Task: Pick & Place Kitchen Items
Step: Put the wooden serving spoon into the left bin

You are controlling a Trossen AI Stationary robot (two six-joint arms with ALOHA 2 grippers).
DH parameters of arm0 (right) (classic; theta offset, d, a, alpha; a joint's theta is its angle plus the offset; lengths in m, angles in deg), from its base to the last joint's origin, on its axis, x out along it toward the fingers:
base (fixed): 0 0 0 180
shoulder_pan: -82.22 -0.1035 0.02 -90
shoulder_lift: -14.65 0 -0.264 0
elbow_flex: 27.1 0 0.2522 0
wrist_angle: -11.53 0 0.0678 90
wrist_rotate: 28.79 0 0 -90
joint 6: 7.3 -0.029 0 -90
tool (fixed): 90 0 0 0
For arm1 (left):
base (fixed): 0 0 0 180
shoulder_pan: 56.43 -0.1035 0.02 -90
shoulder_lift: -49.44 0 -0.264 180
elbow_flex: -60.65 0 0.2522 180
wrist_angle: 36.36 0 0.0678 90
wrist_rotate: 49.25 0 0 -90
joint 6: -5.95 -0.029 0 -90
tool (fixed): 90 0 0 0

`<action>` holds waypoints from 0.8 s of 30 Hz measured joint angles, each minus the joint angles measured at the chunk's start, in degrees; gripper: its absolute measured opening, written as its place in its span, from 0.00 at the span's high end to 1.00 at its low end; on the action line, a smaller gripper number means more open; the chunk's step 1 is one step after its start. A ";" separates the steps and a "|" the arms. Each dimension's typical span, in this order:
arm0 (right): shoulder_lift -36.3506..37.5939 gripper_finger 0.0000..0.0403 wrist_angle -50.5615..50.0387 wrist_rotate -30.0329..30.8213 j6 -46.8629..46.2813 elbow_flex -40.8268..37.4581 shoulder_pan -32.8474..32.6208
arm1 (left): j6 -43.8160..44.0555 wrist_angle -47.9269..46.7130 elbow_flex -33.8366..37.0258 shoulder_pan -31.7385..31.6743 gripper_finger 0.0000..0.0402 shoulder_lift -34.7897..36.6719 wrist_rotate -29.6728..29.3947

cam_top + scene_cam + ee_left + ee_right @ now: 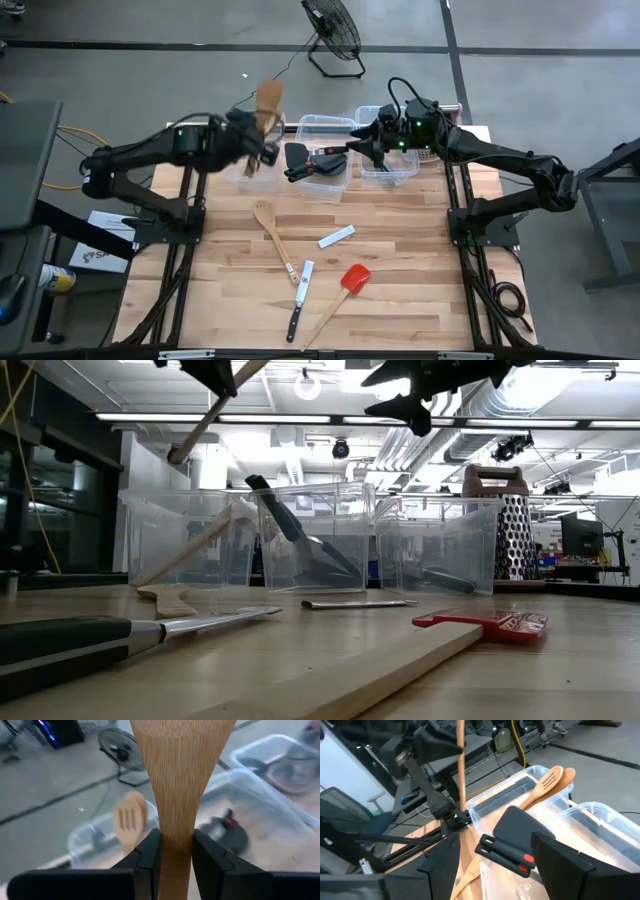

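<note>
My left gripper [263, 143] is shut on a pale wooden spatula [268, 100], held in the air over the left clear bin [245, 172]. That bin holds wooden slotted spoons [546, 784]. My right gripper [358, 140] hangs open above the middle bin [322, 125]. A black turner [300, 540] leans in that bin, its handle against the wall. On the table lie a wooden spoon [272, 235], a black-handled knife [300, 300] and a red-headed spatula [345, 288]. My left gripper pinches the spatula's neck [175, 847], just below where the blade widens, one finger on each narrow edge. The fingers lie across the handle. The spatula is lifted clear and tilted, with its blade [182, 760] up and its handle's free end [180, 455] lower.
A third clear bin [392, 170] stands at the right of the row, with a metal box grater [497, 525] beyond it. A small pale strip [336, 236] lies mid-table. A floor fan [332, 30] stands past the far edge.
</note>
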 joint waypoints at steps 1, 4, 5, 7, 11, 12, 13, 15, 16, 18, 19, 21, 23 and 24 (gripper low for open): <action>0.00 0.42 0.00 0.44 0.00 0.00 0.00 | -2.64 1.29 -0.01 -2.02 0.81 -0.01 0.42; 0.00 0.42 -0.01 2.39 -0.06 0.00 0.00 | -8.76 3.66 -0.01 -7.91 0.81 -0.45 3.00; 0.00 0.42 -0.02 3.07 -0.26 0.00 0.00 | -10.24 3.65 -0.01 -9.72 0.81 -0.84 3.68; 0.00 0.42 -0.02 4.41 -0.35 0.00 0.00 | -12.82 3.72 -0.01 -12.87 0.81 -1.79 5.06; 0.00 0.42 -0.02 6.83 -1.70 0.00 0.00 | -16.11 3.74 0.02 -17.68 0.81 -4.59 9.28; 0.00 0.42 -0.02 7.36 -1.95 0.00 0.00 | -16.70 3.74 0.02 -18.64 0.81 -5.36 10.14; 0.00 0.42 -0.02 7.74 -1.99 0.00 0.00 | -17.38 3.74 0.04 -19.51 0.81 -6.18 10.70; 0.00 0.42 -0.02 8.63 -2.14 0.00 0.00 | -18.44 4.50 0.50 -20.63 0.81 -7.56 10.72; 0.00 0.42 -0.02 8.96 -2.36 0.00 0.00 | -18.64 5.73 1.24 -21.00 0.81 -8.13 10.71; 0.00 0.42 -0.04 9.66 -3.07 0.00 0.00 | -18.66 8.31 3.32 -21.72 0.81 -8.71 11.08; 0.00 0.42 -0.04 10.08 -3.12 0.00 0.00 | -18.67 9.86 4.68 -22.06 0.81 -8.74 11.83; 0.00 0.42 -0.04 10.34 -3.21 0.00 0.00 | -18.59 13.34 7.38 -22.34 0.81 -8.72 12.84; 0.00 0.42 -0.07 10.42 -3.44 0.00 0.00 | -17.67 14.85 9.77 -22.35 0.81 -8.72 13.10; 0.00 0.42 -0.07 10.42 -3.44 0.00 0.00 | -17.16 14.91 10.70 -22.37 0.81 -8.63 13.11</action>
